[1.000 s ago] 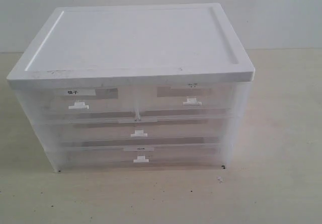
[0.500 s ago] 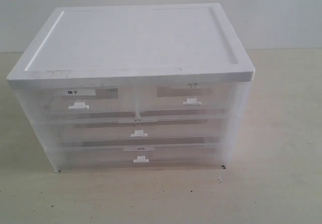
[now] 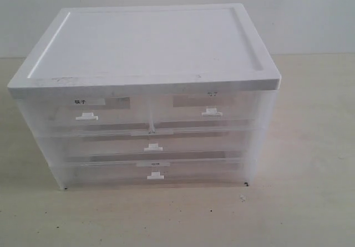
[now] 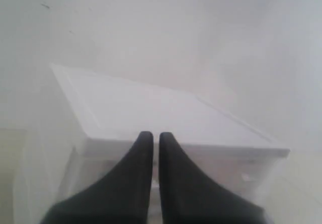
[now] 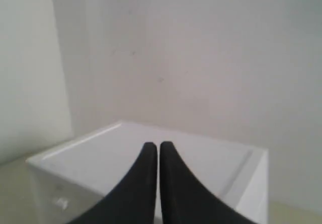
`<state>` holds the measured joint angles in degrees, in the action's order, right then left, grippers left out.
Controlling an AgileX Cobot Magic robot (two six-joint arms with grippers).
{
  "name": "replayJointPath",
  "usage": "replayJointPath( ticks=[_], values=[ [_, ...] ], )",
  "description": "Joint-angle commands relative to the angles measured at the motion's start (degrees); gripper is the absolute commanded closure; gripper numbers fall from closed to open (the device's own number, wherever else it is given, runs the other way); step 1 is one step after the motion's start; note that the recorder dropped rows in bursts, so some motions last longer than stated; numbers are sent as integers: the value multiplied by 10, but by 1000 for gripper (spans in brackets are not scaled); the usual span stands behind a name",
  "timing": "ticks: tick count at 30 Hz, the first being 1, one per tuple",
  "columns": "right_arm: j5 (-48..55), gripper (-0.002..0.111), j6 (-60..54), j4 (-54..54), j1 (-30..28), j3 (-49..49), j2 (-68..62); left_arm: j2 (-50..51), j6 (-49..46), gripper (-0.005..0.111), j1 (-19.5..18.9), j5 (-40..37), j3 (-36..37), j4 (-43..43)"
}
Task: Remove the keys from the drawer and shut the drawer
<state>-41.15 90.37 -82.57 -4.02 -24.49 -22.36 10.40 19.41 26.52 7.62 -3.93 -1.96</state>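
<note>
Contents unseen
Frosted fronts of the white plastic drawer cabinet [image 3: 150, 41] hide its inside; the small white label [image 3: 89, 100] is illegible.

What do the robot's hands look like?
The left hand and right hand look alike: each has two smooth matte black fingers, broad at the base, curving in to narrow rounded tips. No cables or markings show.

You are at what looks like a lab test bench: plain white wall [image 3: 310, 14], pale wooden table [image 3: 310, 147], and a labelled translucent drawer unit [image 3: 147, 41] set on it.
</note>
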Motion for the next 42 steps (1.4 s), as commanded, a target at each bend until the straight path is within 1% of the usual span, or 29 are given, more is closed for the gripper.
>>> replayJointPath(
  ticks=[1, 2, 3, 6, 7, 8, 11, 13, 17, 20, 22, 25, 30, 32, 34, 37, 38, 41, 42],
  values=[
    [-103, 108, 15, -66, 0, -4, -87, 113, 44, 102, 80, 98, 32, -147],
    [-109, 108, 14, -75, 0, -4, -104, 148, 51, 102, 92, 124, 34, -191],
    [-124, 108, 10, -78, 0, -4, -119, 177, 52, 102, 99, 155, 34, -217],
    [-191, 108, -30, -78, 0, -4, -161, 286, 26, 102, 105, 286, 34, -229],
    [-204, 108, -40, -72, 0, -3, -174, 322, 9, 102, 105, 311, 32, -228],
    [-204, 108, -41, -68, 0, -1, -185, 358, -9, 102, 105, 329, 25, -226],
    [-209, 108, -49, -67, 0, -1, -220, 459, -60, 102, 107, 345, 2, -235],
    [-219, 108, -61, -66, 3, -1, -235, 520, -97, 102, 107, 375, -6, -245],
    [-168, 108, -83, -66, 49, -1, -263, 634, -200, 102, 107, 444, -22, -211],
    [-106, 108, -113, -68, 102, -1, -297, 689, -249, 102, 107, 490, -27, -180],
    [-60, 108, -129, -63, 133, -1, -321, 713, -285, 102, 107, 507, -30, -171],
    [-2, 108, -174, -35, 171, -1, -366, 738, -298, 102, 107, 515, -38, -161],
    [12, 108, -308, 62, 194, -1, -427, 757, -349, 102, 107, 507, -58, -150],
    [26, 108, -374, 116, 195, -1, -450, 768, -370, 97, 107, 491, -70, -150],
    [33, 108, -420, 159, 195, -1, -471, 784, -400, 86, 107, 469, -83, -150],
    [15, 108, -452, 161, 195, -1, -495, 803, -441, 71, 107, 468, -93, -142],
    [14, 108, -467, 162, 195, -1, -503, 810, -476, 66, 107, 481, -95, -131],
    [1, 108, -504, 192, 195, -1, -503, 810, -537, 66, 107, 491, -95, -102],
    [-17, 108, -515, 201, 195, -1, -503, 810, -552, 66, 107, 510, -95, -97]
  ],
)
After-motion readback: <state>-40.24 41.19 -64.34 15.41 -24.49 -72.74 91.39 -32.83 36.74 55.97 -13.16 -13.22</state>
